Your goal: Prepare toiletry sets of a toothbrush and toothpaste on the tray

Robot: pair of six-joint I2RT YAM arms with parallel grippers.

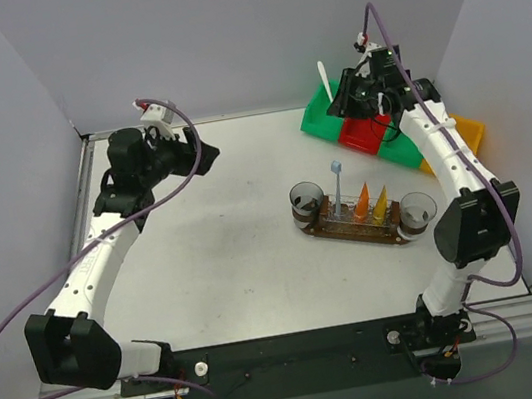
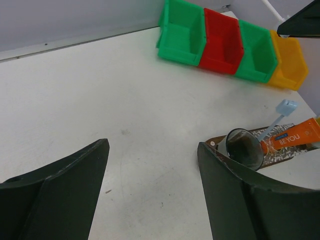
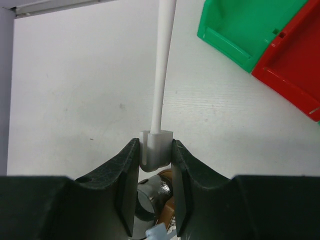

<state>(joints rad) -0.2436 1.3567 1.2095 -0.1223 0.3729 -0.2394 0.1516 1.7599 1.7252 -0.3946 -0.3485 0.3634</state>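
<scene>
The dark wooden tray [image 1: 352, 228] lies right of centre on the table. It carries a clear cup [image 1: 307, 201] at its left end and another cup [image 1: 418, 210] at its right end. Between them stand a toothbrush with a pale blue head [image 1: 337, 180], an orange toothpaste tube [image 1: 361, 202] and a yellow one [image 1: 380, 206]. My right gripper [image 3: 154, 144] is shut on the capped head of a white toothbrush [image 3: 161, 85], held above the bins with its handle [image 1: 324, 77] pointing up. My left gripper [image 2: 152, 147] hangs open over bare table, left of the tray [image 2: 217, 144].
A row of plastic bins sits at the back right: green [image 2: 182, 32], red [image 2: 220, 35], green [image 2: 255, 50] and yellow [image 2: 289, 62]. Grey walls close in the back and both sides of the table.
</scene>
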